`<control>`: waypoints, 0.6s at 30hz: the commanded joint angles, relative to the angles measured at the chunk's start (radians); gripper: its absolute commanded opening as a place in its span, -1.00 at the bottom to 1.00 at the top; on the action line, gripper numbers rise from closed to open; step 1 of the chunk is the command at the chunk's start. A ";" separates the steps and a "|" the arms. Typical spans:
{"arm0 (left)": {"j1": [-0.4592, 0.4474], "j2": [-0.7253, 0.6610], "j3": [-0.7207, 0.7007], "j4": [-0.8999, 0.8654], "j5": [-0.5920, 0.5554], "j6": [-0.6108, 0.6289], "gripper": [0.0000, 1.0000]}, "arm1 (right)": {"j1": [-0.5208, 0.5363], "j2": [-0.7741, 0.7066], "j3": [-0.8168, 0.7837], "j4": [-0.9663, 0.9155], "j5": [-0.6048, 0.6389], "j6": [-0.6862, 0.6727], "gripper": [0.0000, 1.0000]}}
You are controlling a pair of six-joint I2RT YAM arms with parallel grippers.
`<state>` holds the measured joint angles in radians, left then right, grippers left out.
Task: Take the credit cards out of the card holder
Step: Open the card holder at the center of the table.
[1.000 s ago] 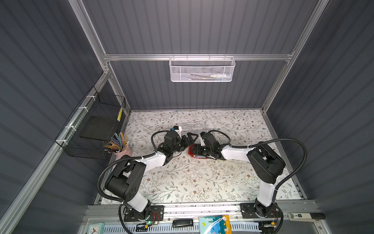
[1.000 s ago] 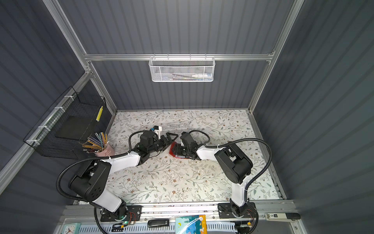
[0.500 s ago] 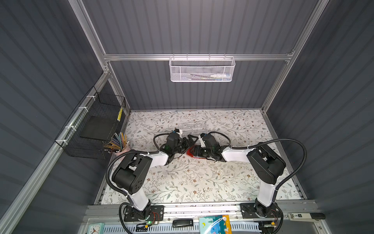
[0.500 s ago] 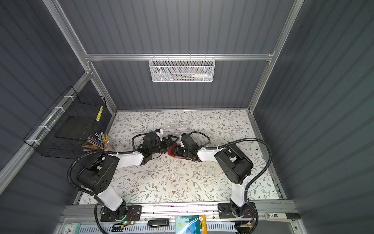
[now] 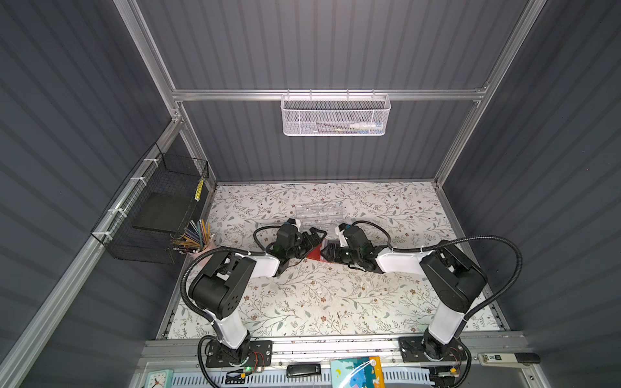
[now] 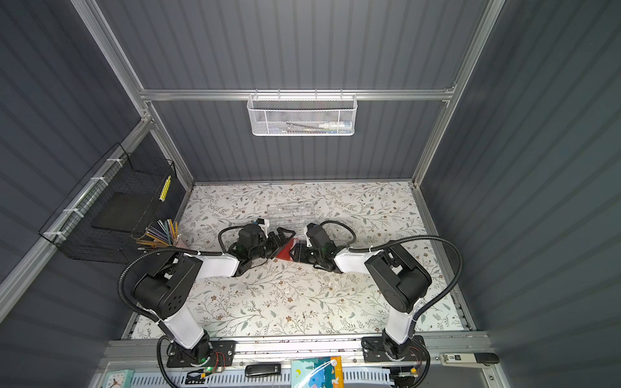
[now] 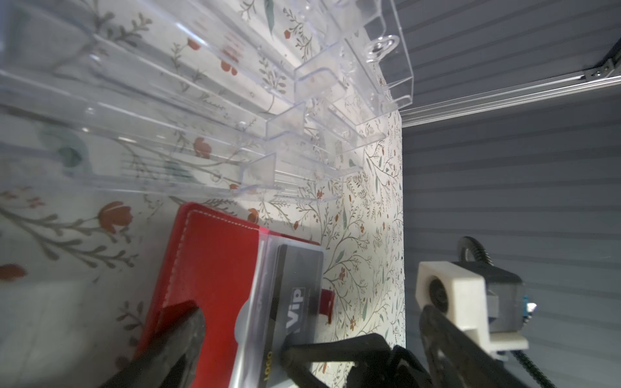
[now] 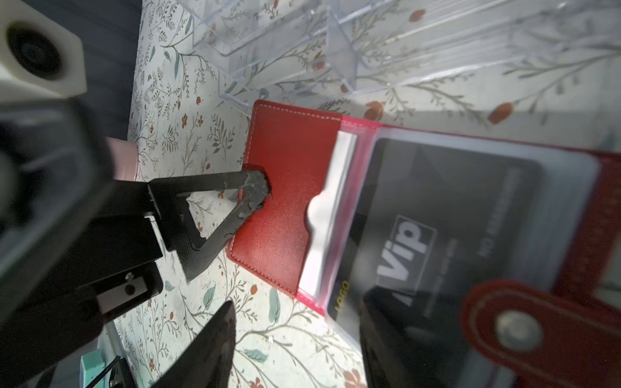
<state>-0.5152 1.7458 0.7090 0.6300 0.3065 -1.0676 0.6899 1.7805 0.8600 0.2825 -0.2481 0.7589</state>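
Observation:
The red card holder (image 5: 314,253) (image 6: 285,252) lies open on the table between both grippers. Its clear sleeve shows a black "Vip" credit card (image 7: 297,285) (image 8: 437,215), still inside the sleeve. The snap strap tab (image 8: 510,331) lies over the far end. My left gripper (image 5: 311,242) (image 7: 305,314) is wide open, and one finger (image 8: 252,189) touches the red cover (image 8: 289,188). My right gripper (image 5: 331,252) (image 8: 299,300) is partly open. One of its fingers (image 7: 336,349) rests on the sleeved card and the other hangs over bare table.
A clear acrylic organizer (image 5: 319,211) (image 7: 208,100) stands just behind the holder. A pink cup of pencils (image 5: 198,240) and a black wire basket (image 5: 158,208) are at the left wall. A white mesh basket (image 5: 336,116) hangs on the back wall.
The left arm has folded lower and brought its open gripper closer onto the card holder. The right gripper has shifted a little to the right on the sleeve.

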 commanded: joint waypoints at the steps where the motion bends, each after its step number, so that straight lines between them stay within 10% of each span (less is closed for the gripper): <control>1: 0.009 0.026 -0.020 0.015 -0.009 0.005 0.99 | -0.028 0.002 -0.041 -0.100 0.025 -0.007 0.20; 18: 0.009 0.079 -0.051 0.065 0.049 0.008 0.95 | -0.102 -0.023 -0.080 -0.078 -0.012 -0.041 0.21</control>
<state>-0.5106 1.7992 0.6838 0.7170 0.3267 -1.0668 0.6071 1.7447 0.8150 0.2924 -0.2707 0.7372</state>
